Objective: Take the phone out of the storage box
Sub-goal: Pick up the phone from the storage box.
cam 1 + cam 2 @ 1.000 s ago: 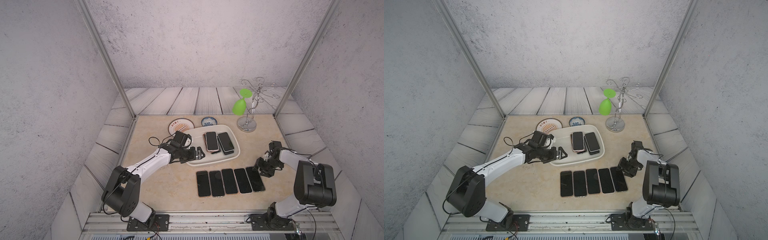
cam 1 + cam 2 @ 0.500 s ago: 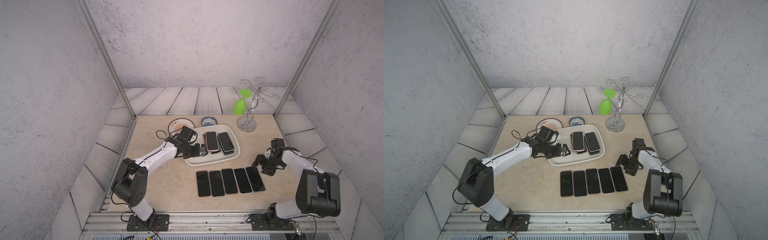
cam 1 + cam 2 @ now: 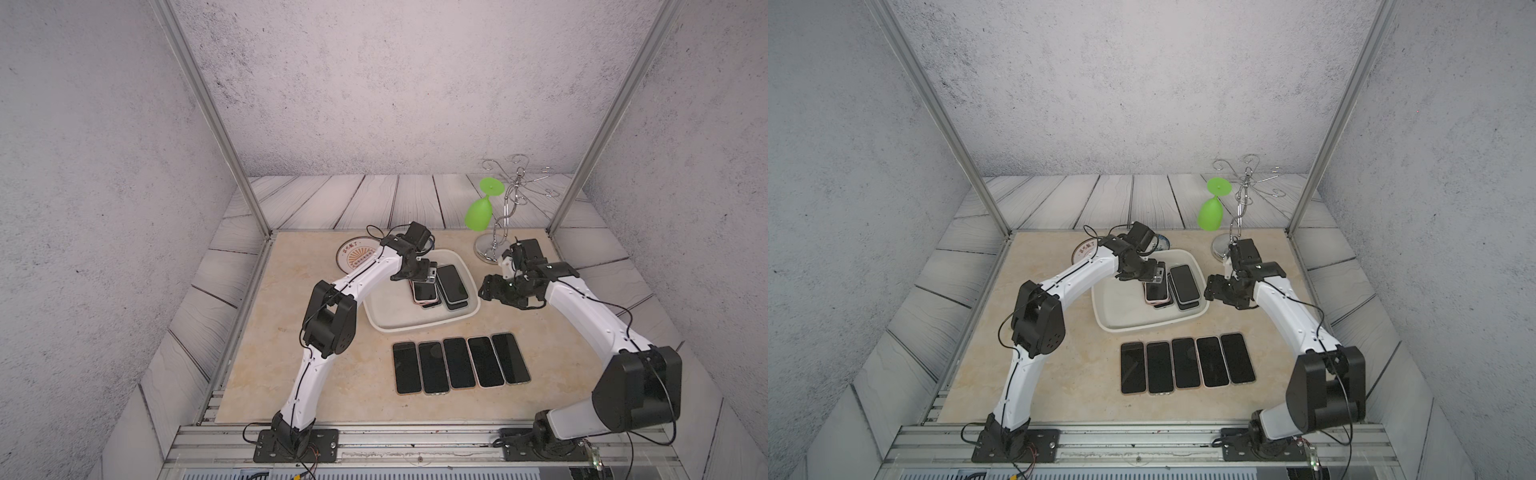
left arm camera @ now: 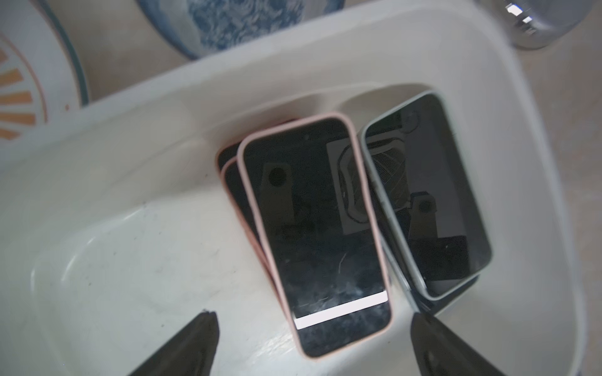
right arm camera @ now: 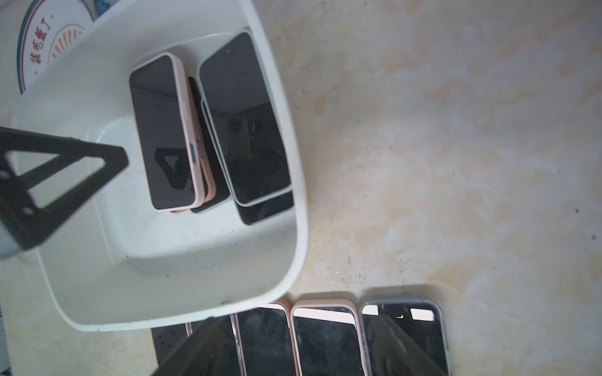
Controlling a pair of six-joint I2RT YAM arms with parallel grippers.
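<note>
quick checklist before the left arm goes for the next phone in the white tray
1. The left tool is open and empty: ok.
2. Its fingers straddle the near end of the pink-cased phone in the shallow white plastic storage box: ok.
3. Nothing lies on that phone: ok.
4. Fingers low enough to close on its edges: cannot tell.
5. The right tool is open, empty, beside the box: ok.
6. The row of five dark-screened phones lies outside the box, away from the grasp: ok.

Your left arm (image 3: 307,374) and right arm (image 3: 582,307) have white links, black joints and thin black cables; the left gripper (image 4: 314,315) has black tapered fingers (image 4: 195,341).
</note>
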